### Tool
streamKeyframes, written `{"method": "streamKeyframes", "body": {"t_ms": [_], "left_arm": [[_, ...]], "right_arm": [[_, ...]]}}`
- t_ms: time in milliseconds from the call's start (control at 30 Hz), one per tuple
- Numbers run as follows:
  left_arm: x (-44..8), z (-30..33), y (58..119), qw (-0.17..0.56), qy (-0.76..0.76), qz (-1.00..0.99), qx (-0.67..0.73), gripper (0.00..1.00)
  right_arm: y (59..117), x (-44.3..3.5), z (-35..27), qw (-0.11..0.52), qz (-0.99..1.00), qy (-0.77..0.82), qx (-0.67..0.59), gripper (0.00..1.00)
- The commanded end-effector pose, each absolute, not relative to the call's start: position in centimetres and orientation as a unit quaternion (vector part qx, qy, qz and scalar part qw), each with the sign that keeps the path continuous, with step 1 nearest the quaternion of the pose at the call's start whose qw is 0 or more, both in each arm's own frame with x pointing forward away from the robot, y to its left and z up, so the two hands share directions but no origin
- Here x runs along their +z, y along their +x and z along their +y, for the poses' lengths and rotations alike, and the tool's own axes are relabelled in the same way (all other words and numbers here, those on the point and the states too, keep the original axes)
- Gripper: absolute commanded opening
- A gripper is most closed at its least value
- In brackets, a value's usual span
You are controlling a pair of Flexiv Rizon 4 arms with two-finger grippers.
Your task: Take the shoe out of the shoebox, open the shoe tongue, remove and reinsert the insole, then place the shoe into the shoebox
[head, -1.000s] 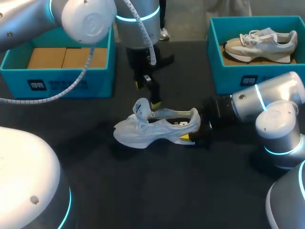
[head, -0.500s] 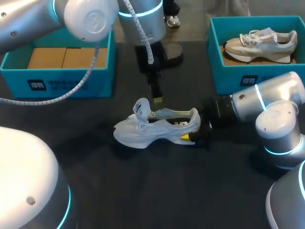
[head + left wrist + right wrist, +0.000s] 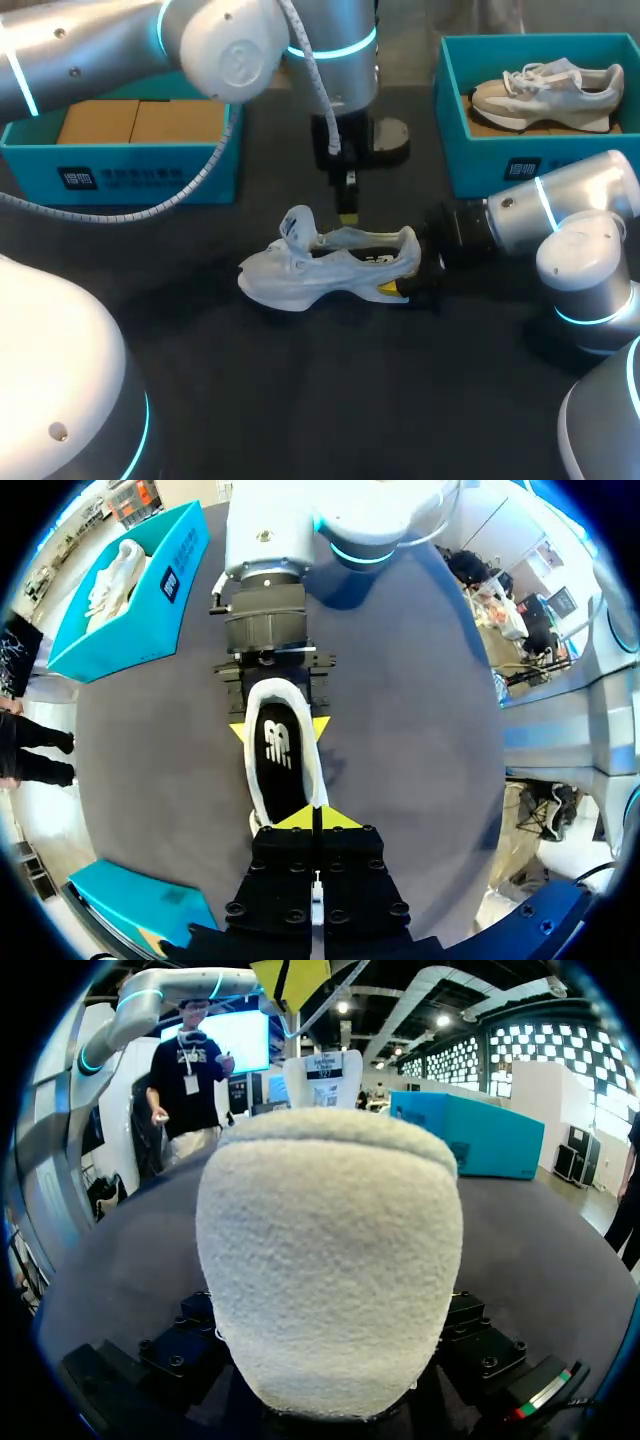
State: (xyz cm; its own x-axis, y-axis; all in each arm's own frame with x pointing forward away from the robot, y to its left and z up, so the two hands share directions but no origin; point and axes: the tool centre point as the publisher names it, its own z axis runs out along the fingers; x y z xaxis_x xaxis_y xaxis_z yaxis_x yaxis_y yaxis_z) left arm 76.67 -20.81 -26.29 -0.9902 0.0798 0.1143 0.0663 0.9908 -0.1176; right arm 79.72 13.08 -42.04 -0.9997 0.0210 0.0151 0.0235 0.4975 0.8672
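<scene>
Shoe [image 3: 320, 268] heel clamped in right end effector [image 3: 280, 728]; left end effector [image 3: 313, 820] closed; shoebox [image 3: 480, 165] holds other shoe [image 3: 545, 95].

I'm seeing the white shoe [image 3: 335, 268] sitting sole-down in the middle of the table [image 3: 300, 390], toe pointing to my left, tongue [image 3: 297, 226] standing up and a dark insole [image 3: 282, 765] lying inside, while the teal shoebox [image 3: 140, 172] at my left is sitting open, holding brown cardboard [image 3: 130, 120].
</scene>
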Motion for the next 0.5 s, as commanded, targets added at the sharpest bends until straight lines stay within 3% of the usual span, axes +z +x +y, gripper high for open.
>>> {"method": "streamKeyframes", "body": {"t_ms": [33,500], "left_arm": [[-27.9,-21.6,76.9,0.069,-0.043,-0.995,0.062,0.00],[-30.0,-21.8,77.2,0.076,-0.023,-0.994,0.072,0.00]], "right_arm": [[79.8,-42.4,13.4,0.001,-0.866,-0.013,-0.500,0.00],[79.8,-42.4,13.4,0.001,-0.866,-0.013,-0.500,0.00]]}}
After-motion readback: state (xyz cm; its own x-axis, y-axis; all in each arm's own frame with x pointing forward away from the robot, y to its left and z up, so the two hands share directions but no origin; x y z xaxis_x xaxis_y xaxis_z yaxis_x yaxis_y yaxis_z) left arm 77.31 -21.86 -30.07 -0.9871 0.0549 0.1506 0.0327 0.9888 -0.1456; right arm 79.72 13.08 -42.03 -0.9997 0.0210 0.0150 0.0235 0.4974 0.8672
